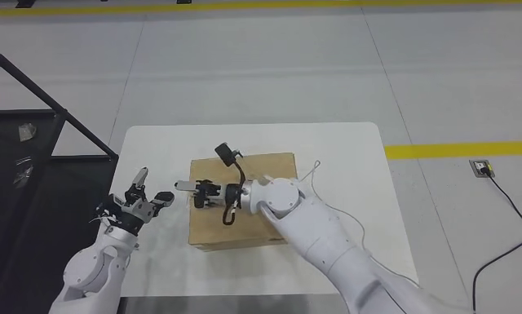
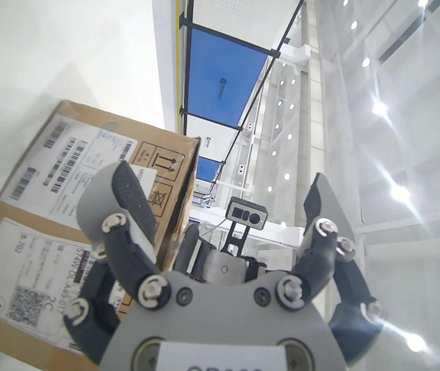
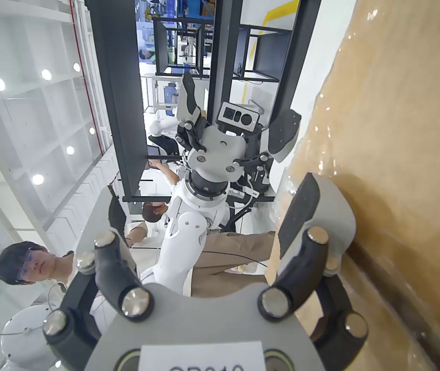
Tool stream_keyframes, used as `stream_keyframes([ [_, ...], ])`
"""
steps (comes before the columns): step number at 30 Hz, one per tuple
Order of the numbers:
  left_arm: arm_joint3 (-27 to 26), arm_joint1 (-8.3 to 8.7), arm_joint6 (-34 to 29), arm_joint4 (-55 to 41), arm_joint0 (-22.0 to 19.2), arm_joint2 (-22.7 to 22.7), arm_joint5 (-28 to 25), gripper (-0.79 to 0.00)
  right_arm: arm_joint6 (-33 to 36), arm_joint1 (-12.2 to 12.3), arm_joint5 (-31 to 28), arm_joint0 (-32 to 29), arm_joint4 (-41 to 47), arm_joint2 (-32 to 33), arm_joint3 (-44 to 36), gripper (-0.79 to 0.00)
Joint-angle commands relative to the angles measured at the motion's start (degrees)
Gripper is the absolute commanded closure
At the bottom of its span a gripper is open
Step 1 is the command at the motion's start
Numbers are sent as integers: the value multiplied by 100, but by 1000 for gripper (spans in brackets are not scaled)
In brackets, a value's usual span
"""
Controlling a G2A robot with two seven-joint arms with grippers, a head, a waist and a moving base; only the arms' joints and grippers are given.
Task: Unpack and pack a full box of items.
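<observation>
On the table's middle: you have the closed brown cardboard box (image 1: 269, 165) lying flat on the white table (image 1: 351, 151), with clear tape on its top and printed labels on the side facing your left arm.
Left gripper (image 1: 152, 188): jaws spread wide, nothing held; it hangs just off the box's left side, apart from it.
Right gripper (image 1: 190, 192): over the box's left edge, jaws wide apart and empty; 1 finger pad (image 3: 301, 210) lies close along the taped top, and you cannot tell whether it touches.
Facing: your 2 grippers point at each other, near but apart.
</observation>
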Motion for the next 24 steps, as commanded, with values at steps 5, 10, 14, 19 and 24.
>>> stream_keyframes([
  [5,80,3,-33,-8,-25,-36,-8,-785,347,-91,-8,205,-23,13,360,-785],
  [10,87,2,-73,-3,-51,-23,19,-785,506,-23,15,230,-135,121,479,-785],
  [14,84,2,-112,5,-74,-13,40,-785,466,103,-102,142,-259,264,423,-785],
  [19,61,4,-123,68,-82,5,55,-785,333,321,-191,-63,-470,494,84,-785],
  [24,22,1,-112,99,-79,32,77,-785,204,620,-165,-406,-746,845,-588,-785],
])
